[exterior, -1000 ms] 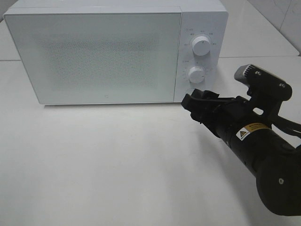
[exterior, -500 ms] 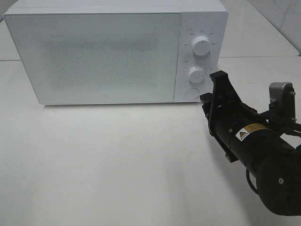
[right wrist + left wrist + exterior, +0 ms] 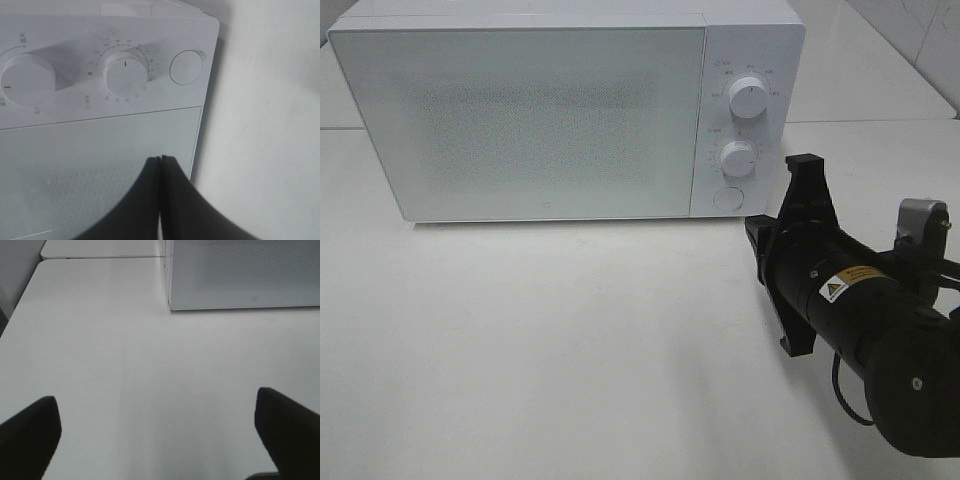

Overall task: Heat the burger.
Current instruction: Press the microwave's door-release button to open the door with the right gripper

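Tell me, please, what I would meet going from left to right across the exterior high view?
Microwave door → round button → yellow label on the right arm → grey camera.

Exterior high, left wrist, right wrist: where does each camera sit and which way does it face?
Exterior high: mounted high, looking down at the closed microwave on the white table; only the right arm shows.
Left wrist: low over the table, facing a lower front corner of the microwave; the open left gripper frames it.
Right wrist: close to the microwave's panel, facing its numbered dial and round button; the shut right gripper shows.
Shared: all three see the microwave.
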You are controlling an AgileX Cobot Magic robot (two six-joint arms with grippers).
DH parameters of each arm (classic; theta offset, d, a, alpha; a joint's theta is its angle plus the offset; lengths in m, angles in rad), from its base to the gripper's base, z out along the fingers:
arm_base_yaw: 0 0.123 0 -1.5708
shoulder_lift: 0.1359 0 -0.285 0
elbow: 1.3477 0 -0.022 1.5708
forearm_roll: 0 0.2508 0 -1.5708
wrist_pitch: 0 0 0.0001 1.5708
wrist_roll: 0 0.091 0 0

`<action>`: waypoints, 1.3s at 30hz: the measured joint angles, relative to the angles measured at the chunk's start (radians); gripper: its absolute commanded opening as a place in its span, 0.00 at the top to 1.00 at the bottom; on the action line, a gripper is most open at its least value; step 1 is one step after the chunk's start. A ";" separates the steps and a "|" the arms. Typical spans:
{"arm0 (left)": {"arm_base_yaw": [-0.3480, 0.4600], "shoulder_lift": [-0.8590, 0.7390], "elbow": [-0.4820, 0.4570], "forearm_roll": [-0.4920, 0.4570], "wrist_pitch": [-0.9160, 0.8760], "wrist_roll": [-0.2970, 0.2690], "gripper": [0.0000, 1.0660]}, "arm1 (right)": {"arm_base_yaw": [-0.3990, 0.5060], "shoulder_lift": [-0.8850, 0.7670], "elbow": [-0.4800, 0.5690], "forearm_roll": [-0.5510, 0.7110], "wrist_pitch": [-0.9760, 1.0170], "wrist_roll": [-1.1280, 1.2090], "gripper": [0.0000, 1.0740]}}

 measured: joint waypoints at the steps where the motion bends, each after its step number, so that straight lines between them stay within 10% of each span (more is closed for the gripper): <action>1: 0.000 0.000 0.000 0.000 0.000 0.000 0.08 | 0.000 0.000 0.000 0.000 0.000 0.000 1.00; 39: 0.000 0.000 0.000 0.000 0.000 0.000 0.08 | -0.170 0.256 -0.291 -0.007 0.130 0.001 1.00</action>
